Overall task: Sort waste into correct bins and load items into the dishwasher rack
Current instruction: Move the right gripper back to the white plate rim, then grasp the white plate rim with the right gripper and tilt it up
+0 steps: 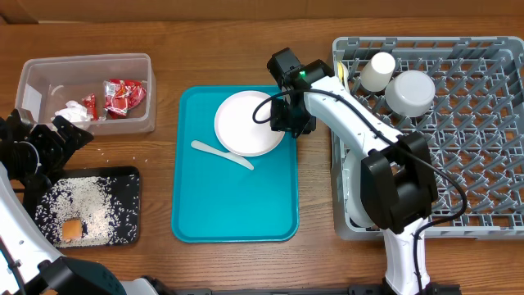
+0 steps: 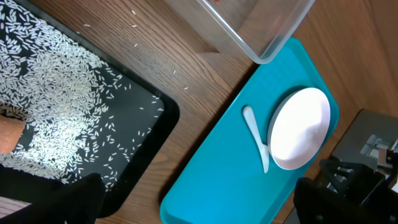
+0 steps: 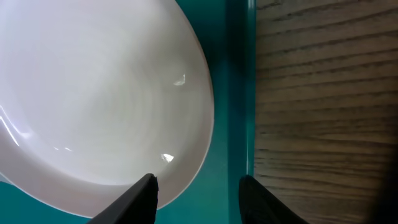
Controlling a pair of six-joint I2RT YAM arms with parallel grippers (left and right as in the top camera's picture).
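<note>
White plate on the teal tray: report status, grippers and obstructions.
Left gripper open, empty. Right gripper open, fingers straddling the white plate rim. Plate flat on teal tray. White plastic utensil beside it, away from the fingers.

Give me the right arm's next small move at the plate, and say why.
Probably close the right gripper on the rim of the white plate. Its fingers straddle the plate's right edge, one over the plate and one over the teal tray, jaws not yet closed. The plate lies flat on the tray, not yet in the dishwasher rack.
</note>
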